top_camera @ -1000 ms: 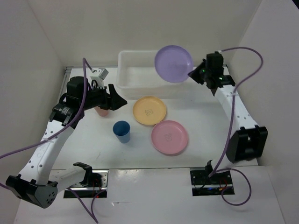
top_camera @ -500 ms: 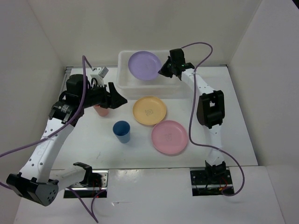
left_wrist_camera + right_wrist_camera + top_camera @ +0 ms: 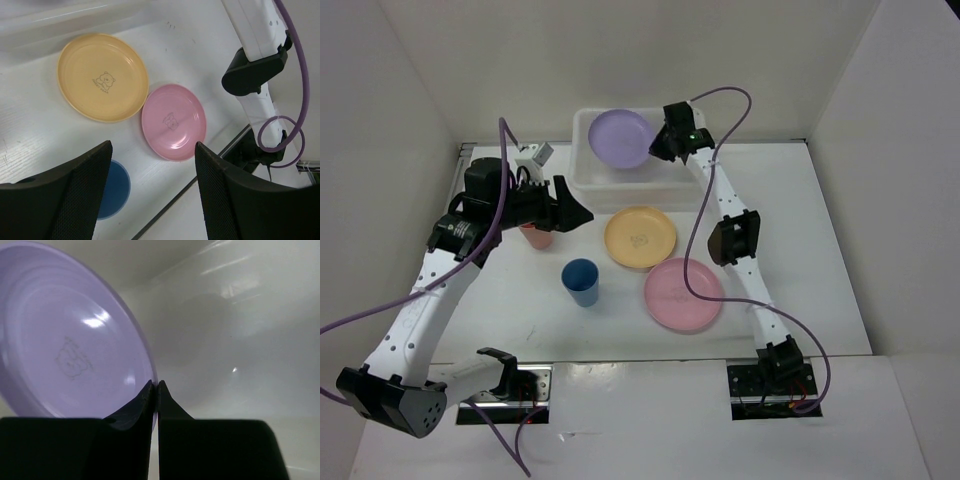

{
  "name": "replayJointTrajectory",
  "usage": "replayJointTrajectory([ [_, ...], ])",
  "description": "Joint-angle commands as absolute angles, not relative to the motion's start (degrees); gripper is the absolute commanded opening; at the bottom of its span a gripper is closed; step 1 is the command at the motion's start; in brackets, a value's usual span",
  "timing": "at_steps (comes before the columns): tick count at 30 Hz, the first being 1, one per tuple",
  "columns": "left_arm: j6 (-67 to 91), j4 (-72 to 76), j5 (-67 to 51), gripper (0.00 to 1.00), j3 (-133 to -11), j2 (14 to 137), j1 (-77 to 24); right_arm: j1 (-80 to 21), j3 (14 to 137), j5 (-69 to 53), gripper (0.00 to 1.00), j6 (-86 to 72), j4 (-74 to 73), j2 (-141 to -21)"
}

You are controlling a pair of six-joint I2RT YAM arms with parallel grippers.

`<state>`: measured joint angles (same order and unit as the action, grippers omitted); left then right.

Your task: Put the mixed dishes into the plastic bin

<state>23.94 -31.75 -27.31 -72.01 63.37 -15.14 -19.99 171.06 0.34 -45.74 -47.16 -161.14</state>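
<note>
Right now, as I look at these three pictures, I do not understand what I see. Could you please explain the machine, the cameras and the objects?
These are two robot arms bolted at the near edge of a table. The large picture looks down from above and behind them. The other two come from a small camera on each wrist. The right arm reaches over the white plastic bin, its jaws shut on the rim of a tilted purple plate. The left arm hangs with open jaws over a red cup and holds nothing. On the table lie a yellow plate and a pink plate, and a blue cup stands beside them.
</note>
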Motion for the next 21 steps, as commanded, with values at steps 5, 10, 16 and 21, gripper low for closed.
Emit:
replayJointTrajectory([
  [5, 23.20, -30.23, -28.21, 0.75, -72.69, 63.11, -14.68, -21.01, 179.81, 2.72, 0.00, -45.70, -56.69, -167.95],
  [10, 23.20, -30.23, -28.21, 0.77, -71.64, 63.11, -14.68, -21.01, 179.74, 3.87, 0.00, -45.70, -57.92, -168.49],
  [16, 23.20, -30.23, -28.82, 0.78, -71.63, 62.58, -14.68, -21.01, 179.74, 3.87, 0.24, -44.56, -57.92, -165.78],
  [21, 23.20, -30.23, -29.44, 0.81, -72.33, 61.52, -14.68, -21.53, 179.74, 3.25, 0.50, -42.55, -57.39, -158.13],
])
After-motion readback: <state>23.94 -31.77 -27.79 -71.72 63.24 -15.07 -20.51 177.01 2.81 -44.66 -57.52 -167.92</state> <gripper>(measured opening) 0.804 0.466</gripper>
